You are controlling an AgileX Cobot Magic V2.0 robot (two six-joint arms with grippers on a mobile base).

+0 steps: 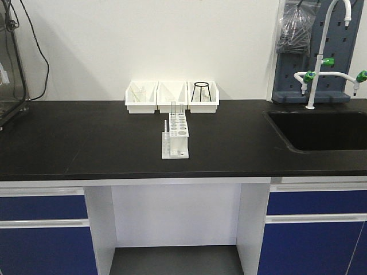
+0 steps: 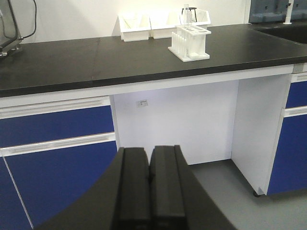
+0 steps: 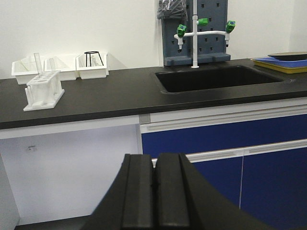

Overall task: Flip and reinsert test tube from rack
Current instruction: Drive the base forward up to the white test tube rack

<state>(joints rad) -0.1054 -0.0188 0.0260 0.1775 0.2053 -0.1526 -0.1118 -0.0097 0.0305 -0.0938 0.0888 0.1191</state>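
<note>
The white rack (image 1: 175, 137) stands on the black counter in front of the bins, with a thin white peg at its left side. Two clear test tubes (image 1: 174, 110) stand upright in its far end. The left wrist view shows the rack (image 2: 190, 43) at the upper right and the tubes (image 2: 185, 15) rising from it. The right wrist view has the rack (image 3: 43, 91) at the left, with a tube (image 3: 37, 62) leaning out of it. My left gripper (image 2: 149, 152) and right gripper (image 3: 155, 158) are both shut on nothing, low in front of the cabinets, far from the rack.
Three white bins (image 1: 172, 96) line the wall behind the rack; the right one holds a black wire stand (image 1: 201, 90). A sink (image 1: 321, 130) with a green-handled tap (image 1: 316, 74) lies at the right. Blue cabinet drawers (image 1: 43, 209) flank an open knee gap under the counter.
</note>
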